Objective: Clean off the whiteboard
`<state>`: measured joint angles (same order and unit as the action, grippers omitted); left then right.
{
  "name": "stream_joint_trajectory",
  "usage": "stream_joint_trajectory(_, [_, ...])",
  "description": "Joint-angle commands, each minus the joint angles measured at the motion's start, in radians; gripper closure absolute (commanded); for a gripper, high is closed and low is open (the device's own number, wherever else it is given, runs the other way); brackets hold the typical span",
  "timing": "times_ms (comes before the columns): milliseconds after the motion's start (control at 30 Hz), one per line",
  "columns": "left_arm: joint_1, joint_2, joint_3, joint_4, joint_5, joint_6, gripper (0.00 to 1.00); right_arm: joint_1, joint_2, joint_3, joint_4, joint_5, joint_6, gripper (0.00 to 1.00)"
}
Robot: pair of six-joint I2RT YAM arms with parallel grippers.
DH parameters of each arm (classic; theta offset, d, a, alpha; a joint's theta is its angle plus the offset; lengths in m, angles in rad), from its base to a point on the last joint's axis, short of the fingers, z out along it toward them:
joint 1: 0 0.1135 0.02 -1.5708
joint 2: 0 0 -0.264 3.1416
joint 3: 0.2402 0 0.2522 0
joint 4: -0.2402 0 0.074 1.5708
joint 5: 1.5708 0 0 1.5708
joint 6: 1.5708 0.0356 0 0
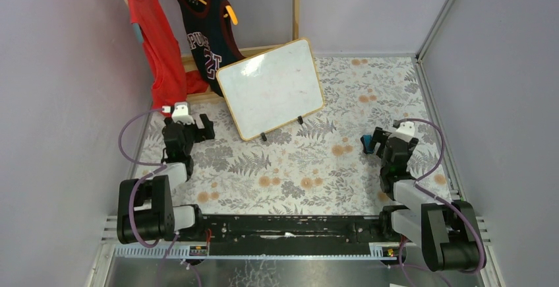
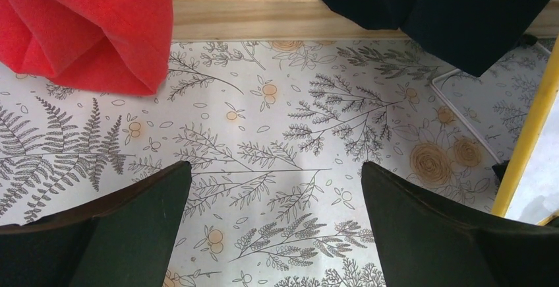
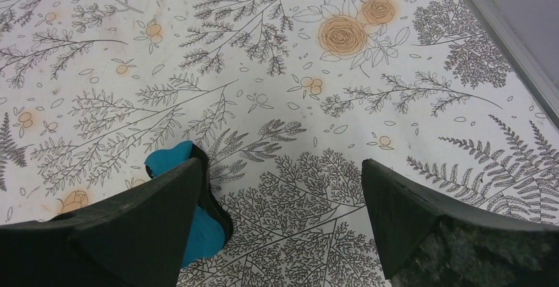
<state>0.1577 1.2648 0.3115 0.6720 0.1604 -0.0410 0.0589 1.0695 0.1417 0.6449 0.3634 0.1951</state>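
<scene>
Whiteboard (image 1: 270, 89) looks clean, though glare hides some. My right gripper (image 3: 280, 168) stands spread, blue eraser (image 3: 168, 161) lying free at its left finger, wiping seemingly done; left gripper (image 2: 277, 168) spread, empty.

Floral table (image 1: 296, 175), standing whiteboard (image 1: 270, 89), blue eraser (image 1: 364, 144)

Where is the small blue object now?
In the right wrist view, the blue object lies on the floral cover, just beside the open right tool.
</scene>
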Motion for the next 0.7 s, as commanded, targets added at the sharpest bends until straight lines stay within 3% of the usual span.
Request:
stream_joint_trajectory(0, [-0.003, 0.025, -0.02, 0.127, 0.006, 0.023, 0.0, 0.007, 0.016, -0.007, 0.167, 0.051, -0.001, 0.0])
stream_joint_trajectory(367, [-0.002, 0.064, 0.009, 0.091, -0.016, 0.009, 0.0, 0.008, 0.086, 0.083, 0.035, 0.03, 0.034, 0.01])
stream_joint_trajectory(533, [-0.002, 0.064, 0.011, 0.086, -0.012, 0.009, 0.0, 0.031, 0.151, 0.187, -0.125, 0.345, 0.201, 0.01])
stream_joint_trajectory(667, [-0.001, 0.076, 0.023, 0.074, -0.017, 0.007, 0.0, 0.082, 0.24, 0.288, -0.254, 0.482, 0.23, 0.01])
